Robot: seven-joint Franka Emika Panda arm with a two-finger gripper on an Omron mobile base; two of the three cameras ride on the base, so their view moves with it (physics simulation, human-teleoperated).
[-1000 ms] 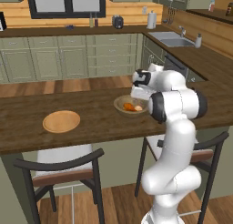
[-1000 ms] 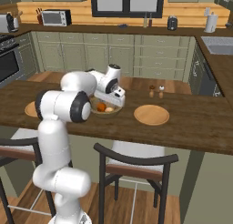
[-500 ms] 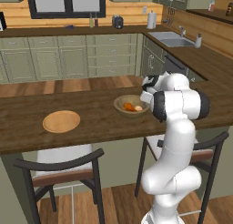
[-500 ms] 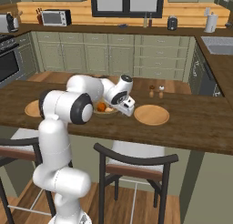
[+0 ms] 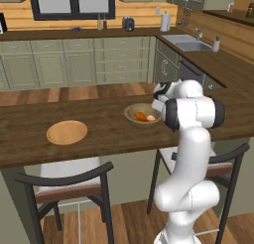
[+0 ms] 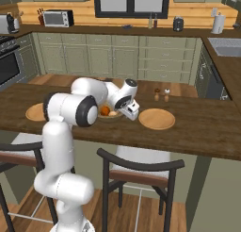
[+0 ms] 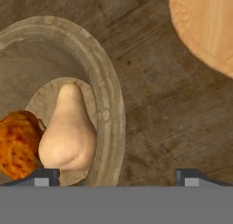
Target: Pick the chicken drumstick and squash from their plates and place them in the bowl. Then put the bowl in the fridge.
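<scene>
Jaws (image 7: pixel 116 175) spread wide, empty, straddling the bowl (image 7: pixel 107 114) rim; squash (image 7: pixel 68 134) and drumstick (image 7: pixel 18 143) lie inside.

Below me: squash (image 7: pixel 68 132) pale peach, chicken drumstick (image 7: pixel 18 145) mottled orange-brown, bowl (image 7: pixel 107 114) grey-tan grained, plate (image 7: pixel 209 27) light tan, surface (image 7: pixel 154 123) dark streaked brown.

Both base views look forward and down from behind the arm, left and right, sharing the bowl (image 5: pixel 142 114) (image 6: pixel 109 114). The hand view looks straight down, close over the bowl (image 7: pixel 109 109) rim.
</scene>
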